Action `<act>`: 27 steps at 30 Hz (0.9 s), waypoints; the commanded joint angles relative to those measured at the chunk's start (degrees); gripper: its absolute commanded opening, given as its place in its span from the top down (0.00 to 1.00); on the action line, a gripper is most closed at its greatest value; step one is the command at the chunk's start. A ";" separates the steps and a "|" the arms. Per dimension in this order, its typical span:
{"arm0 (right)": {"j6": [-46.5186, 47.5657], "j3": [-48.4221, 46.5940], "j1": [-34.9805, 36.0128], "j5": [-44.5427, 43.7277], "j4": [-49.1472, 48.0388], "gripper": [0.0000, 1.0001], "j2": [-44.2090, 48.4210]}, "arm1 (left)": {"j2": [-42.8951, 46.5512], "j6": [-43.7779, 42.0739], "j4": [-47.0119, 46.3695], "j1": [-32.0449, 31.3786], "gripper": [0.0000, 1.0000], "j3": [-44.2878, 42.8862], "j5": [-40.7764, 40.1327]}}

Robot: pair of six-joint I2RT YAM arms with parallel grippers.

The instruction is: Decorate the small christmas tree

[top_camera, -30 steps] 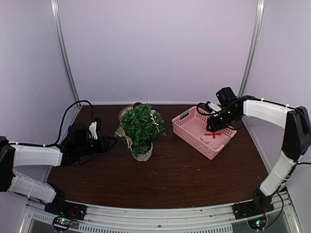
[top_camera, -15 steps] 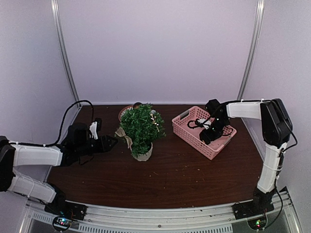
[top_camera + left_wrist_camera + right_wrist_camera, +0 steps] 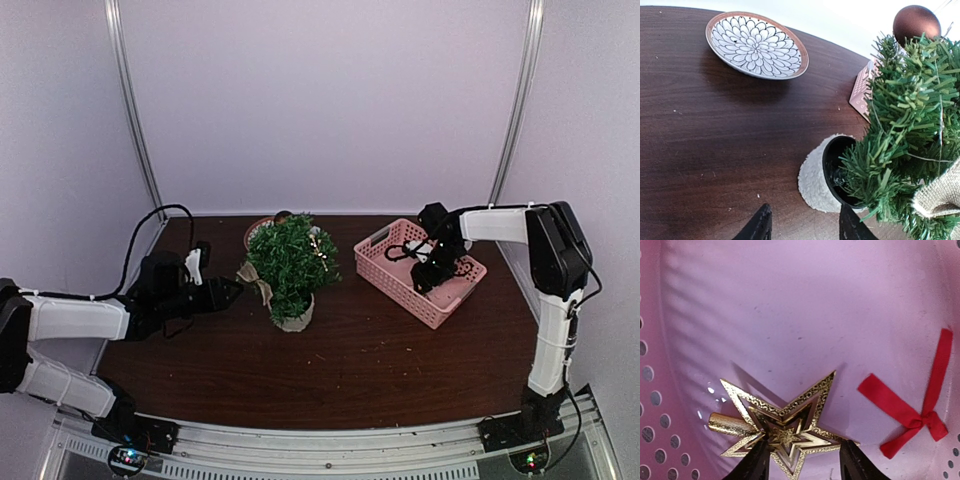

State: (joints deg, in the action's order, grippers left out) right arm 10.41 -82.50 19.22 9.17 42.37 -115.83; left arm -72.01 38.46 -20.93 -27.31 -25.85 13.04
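Our right arm has folded down into the pink basket since a second ago. Its end effector is reaching over the gold star, fingers spread to either side, with a red bow lying beside it. Our left end effector is waiting with fingers apart just beside the small christmas tree, which is standing in its whitish pot mid-worktop, near a patterned plate.

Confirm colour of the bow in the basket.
Red bow, on the pink basket floor beside a gold star; clearest in right wrist view.
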 commanded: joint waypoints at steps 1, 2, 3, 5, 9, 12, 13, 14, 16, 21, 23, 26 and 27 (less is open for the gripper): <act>-2.91 -2.51 -1.20 -7.40 -1.54 0.49 -0.44 | 0.87 -0.90 -0.58 0.50 0.54 -1.73 0.14; -3.26 -2.81 -1.42 -7.63 -1.66 0.50 -0.18 | 1.00 -0.95 -0.40 0.50 0.54 -1.79 0.02; -3.29 -2.89 -1.45 -7.81 -1.87 0.50 0.28 | 1.12 -0.94 -0.31 0.50 0.54 -1.88 0.00; -3.02 -2.32 -1.47 -7.41 -2.95 0.50 2.11 | 1.17 -1.01 -0.11 0.50 0.54 -2.14 0.12; -2.93 -0.48 -1.41 -4.35 -4.35 0.52 6.87 | 1.02 -0.84 -0.17 0.50 0.53 -2.24 0.28; -4.73 1.42 -1.11 0.69 -6.28 0.53 9.73 | 0.74 -0.58 -0.74 0.50 0.53 -2.11 0.41; -5.18 2.04 -0.73 2.38 -7.21 0.53 10.30 | 0.51 -0.46 -0.89 0.50 0.53 -2.10 0.52; -5.56 2.16 -0.20 3.44 -7.90 0.54 10.46 | 0.28 -0.36 -1.13 0.50 0.54 -2.17 0.57; -5.75 1.37 1.38 4.51 -8.06 0.56 9.48 | -0.12 -0.08 -1.61 0.50 0.53 -2.33 1.01; -6.08 -3.94 4.27 5.53 -4.76 0.69 2.82 | 0.05 0.05 -1.76 0.50 0.54 -2.48 1.19; -6.49 -5.23 5.07 6.10 -4.23 0.75 1.05 | 0.55 -0.01 -1.45 0.50 0.54 -2.25 0.94; -6.75 -5.87 6.04 6.72 -2.71 0.79 -0.84 | 1.20 -0.14 -1.22 0.50 0.53 -1.78 0.44; -6.65 -5.75 6.20 6.74 -2.37 0.80 -1.19 | 1.29 -0.14 -1.10 0.50 0.53 -1.63 0.37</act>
State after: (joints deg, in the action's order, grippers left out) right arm 4.38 -86.72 24.69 14.44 37.17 -115.50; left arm -71.90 38.50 -19.81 -27.31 -26.72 13.37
